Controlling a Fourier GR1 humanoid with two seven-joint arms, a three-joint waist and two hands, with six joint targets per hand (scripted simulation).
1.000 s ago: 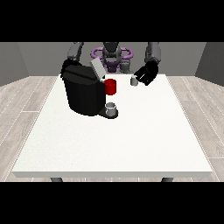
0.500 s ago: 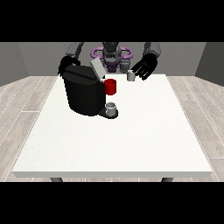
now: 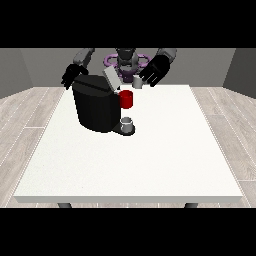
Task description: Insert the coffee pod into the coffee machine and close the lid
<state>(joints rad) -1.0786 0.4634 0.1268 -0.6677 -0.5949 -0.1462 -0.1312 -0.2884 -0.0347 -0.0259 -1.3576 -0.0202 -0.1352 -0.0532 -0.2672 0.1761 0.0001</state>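
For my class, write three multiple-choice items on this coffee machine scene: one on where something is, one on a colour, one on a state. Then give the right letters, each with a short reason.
1. Where is the small grey cup?
A. On the machine's drip stand
B. At the table's near edge
C. On the floor

2. What colour is the round part on the machine's front?
A. Blue
B. Red
C. Yellow

3. How is the machine's lid?
A. Shut flat
B. Taken off, lying on the table
C. Raised open

Key:
1 A: the cup stands on the stand at the foot of the coffee machine.
2 B: the round part is red.
3 C: the lid tilts up, while the hand at the view's right holds the coffee pod beside it.
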